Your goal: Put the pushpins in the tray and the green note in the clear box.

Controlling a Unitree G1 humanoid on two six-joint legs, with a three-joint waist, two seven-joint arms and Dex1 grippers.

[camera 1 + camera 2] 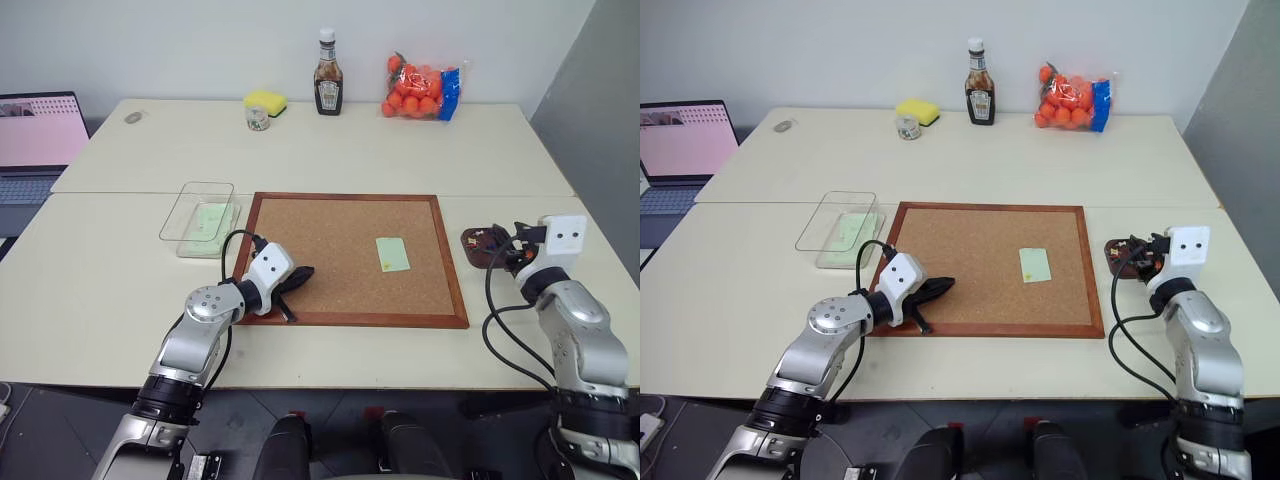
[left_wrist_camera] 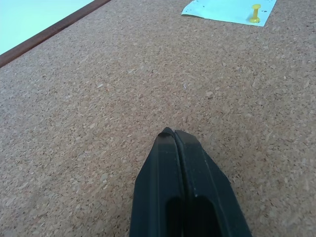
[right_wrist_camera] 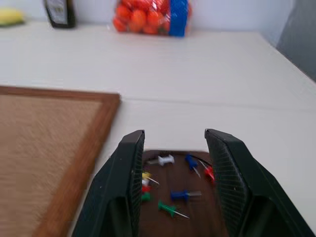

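One green note (image 1: 392,254) is seen right of centre on the corkboard (image 1: 330,290), its long axis running up and down the frame, pinned by one yellow pushpin (image 2: 255,12). A second green slip lies in the single clear box (image 1: 200,219), centre left. About eight coloured pushpins are counted in the one tray (image 3: 195,215), at centre right. The left gripper (image 1: 296,282) is pressed shut, empty, over the cork. The right gripper (image 3: 174,148) is held apart above the tray, gripping nothing.

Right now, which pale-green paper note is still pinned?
The green note on the corkboard, under a yellow pushpin; the other note lies in the clear box.
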